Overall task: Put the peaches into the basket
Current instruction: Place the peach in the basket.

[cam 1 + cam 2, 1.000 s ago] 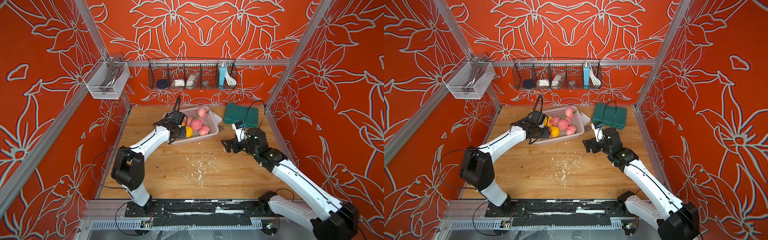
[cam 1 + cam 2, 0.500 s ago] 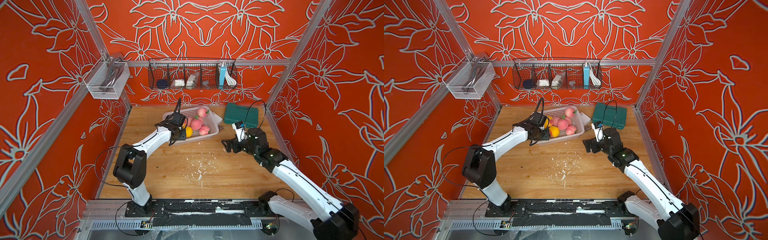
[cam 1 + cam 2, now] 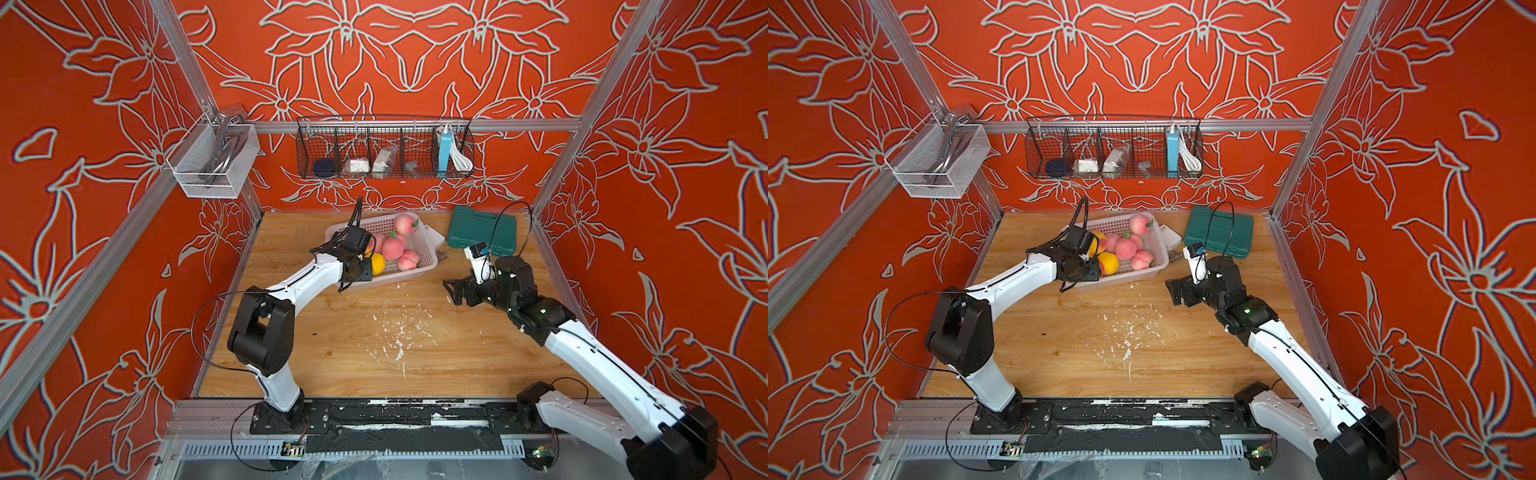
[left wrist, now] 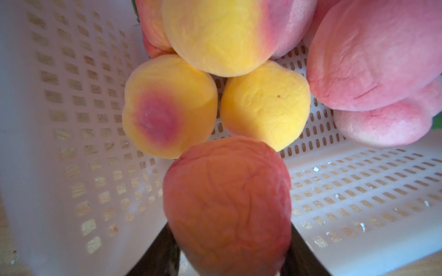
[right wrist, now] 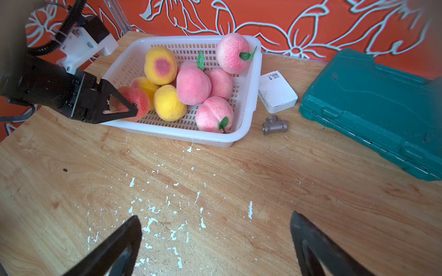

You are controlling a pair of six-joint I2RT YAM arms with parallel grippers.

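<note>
The white basket [image 3: 432, 246] [image 3: 1163, 253] [image 5: 254, 95] stands at the back of the wooden table. Several peaches lie in it, pink ones [image 3: 392, 248] [image 5: 193, 86] and yellow ones [image 3: 377, 263] [image 5: 169, 102]. My left gripper [image 3: 365, 268] [image 5: 132, 108] [image 4: 229, 229] is shut on a red-orange peach [image 4: 227, 203] [image 5: 141, 100]. It holds that peach inside the basket's near left corner, beside the yellow ones. My right gripper [image 3: 453, 291] [image 3: 1173, 293] [image 5: 215, 222] hangs open over bare table to the basket's right, nothing between its fingers.
A green case [image 3: 482, 228] lies at the back right. A small white box [image 5: 277, 92] and a metal tee fitting [image 5: 274, 124] sit between it and the basket. White flecks [image 3: 399, 336] dot the table's middle. A black wire rack [image 3: 384, 149] and a silver mesh box [image 3: 214, 162] hang on the walls.
My left arm has come down slightly with the peach still in its grip. The right arm has stayed put.
</note>
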